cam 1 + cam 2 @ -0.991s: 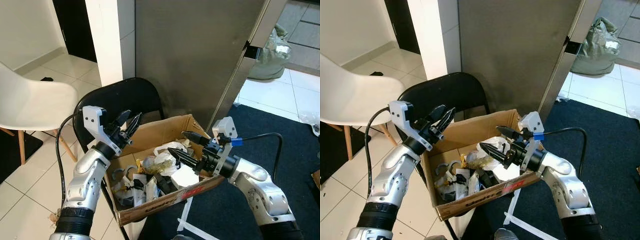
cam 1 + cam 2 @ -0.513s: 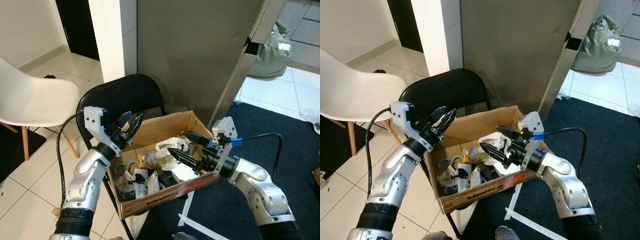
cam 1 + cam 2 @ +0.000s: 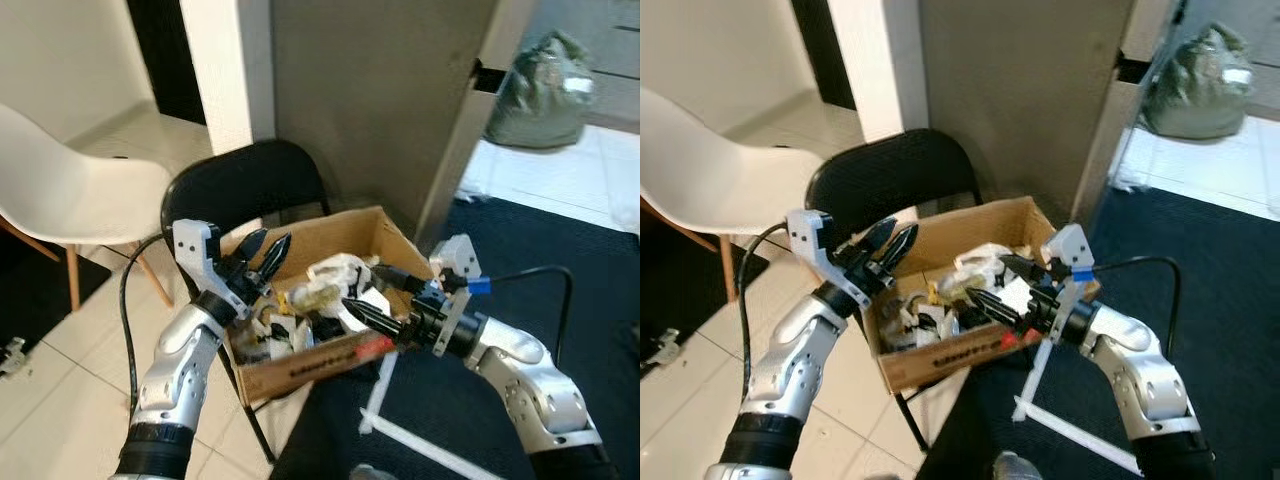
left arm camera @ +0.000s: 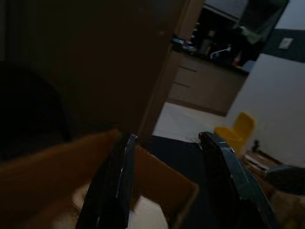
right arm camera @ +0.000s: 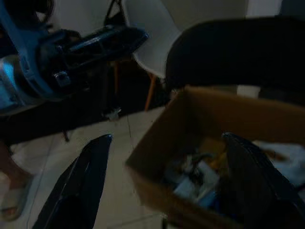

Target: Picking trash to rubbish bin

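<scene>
A cardboard box [image 3: 300, 365] full of trash sits on a black folding chair [image 3: 240, 190]. Crumpled white paper [image 3: 335, 270], wrappers and dark scraps lie inside it. My left gripper [image 3: 266, 246] hangs open just above the box's left rim, holding nothing. My right gripper [image 3: 362, 285] is open over the right side of the box, its lower finger close to the white paper and nothing held between the fingers. The right wrist view looks down past its fingers [image 5: 81, 181] at the box [image 5: 157, 143]. The left wrist view shows the box's rim [image 4: 162, 181].
A white plastic chair [image 3: 70, 180] stands to the left on the tiled floor. A tall grey cabinet [image 3: 370, 90] rises right behind the box. A dark blue rug [image 3: 560, 260] with a white strip [image 3: 420, 440] lies to the right, and a green bag [image 3: 545, 90] sits far right.
The whole picture has shifted and blurred, so the camera has moved back from the box. Both grippers stay open and keep about the same places by the box.
</scene>
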### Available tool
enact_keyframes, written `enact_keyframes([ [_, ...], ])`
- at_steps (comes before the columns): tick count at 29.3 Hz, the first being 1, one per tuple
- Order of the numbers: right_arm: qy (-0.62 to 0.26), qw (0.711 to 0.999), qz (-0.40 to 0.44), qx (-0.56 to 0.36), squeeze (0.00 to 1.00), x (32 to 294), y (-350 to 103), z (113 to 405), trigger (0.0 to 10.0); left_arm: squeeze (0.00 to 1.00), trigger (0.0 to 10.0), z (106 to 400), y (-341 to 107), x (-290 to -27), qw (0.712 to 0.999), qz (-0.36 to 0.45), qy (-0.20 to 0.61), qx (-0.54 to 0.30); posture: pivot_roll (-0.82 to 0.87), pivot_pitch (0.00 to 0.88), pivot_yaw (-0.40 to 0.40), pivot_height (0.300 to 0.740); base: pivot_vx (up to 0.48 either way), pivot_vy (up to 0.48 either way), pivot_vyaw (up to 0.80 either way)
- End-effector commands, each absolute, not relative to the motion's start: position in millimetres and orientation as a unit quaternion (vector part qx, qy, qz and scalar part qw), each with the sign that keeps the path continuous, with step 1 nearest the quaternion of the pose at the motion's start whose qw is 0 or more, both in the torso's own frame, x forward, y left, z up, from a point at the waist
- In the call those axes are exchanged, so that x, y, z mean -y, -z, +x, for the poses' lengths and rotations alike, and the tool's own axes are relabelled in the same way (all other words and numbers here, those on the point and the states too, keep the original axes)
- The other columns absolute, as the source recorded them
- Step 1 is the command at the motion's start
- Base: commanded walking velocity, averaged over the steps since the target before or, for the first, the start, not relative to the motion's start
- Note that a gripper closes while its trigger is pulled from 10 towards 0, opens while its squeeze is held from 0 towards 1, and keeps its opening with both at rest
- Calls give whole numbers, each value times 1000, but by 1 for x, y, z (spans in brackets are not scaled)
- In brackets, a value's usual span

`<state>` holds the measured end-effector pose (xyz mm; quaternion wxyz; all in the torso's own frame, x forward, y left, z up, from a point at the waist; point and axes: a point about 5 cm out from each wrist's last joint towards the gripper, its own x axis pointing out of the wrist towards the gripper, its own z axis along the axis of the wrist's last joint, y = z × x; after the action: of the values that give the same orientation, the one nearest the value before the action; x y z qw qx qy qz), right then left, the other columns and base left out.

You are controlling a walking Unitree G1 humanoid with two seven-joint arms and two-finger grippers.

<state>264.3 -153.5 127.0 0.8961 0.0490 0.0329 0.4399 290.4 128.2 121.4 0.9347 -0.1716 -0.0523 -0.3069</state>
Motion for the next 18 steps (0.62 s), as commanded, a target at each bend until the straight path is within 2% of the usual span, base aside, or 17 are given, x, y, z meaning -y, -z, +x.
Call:
enact_keyframes([
  [1,-437,898,45,-28,0,155,-128,265,10000,0,10000,290,-121,-130,936,-165,307,48,-12,0,-27,740,-337,0,0],
  [18,-435,899,44,-26,0,155,-128,265,10000,0,10000,290,-122,-130,936,-166,307,50,-11,0,-25,740,-337,0,0],
])
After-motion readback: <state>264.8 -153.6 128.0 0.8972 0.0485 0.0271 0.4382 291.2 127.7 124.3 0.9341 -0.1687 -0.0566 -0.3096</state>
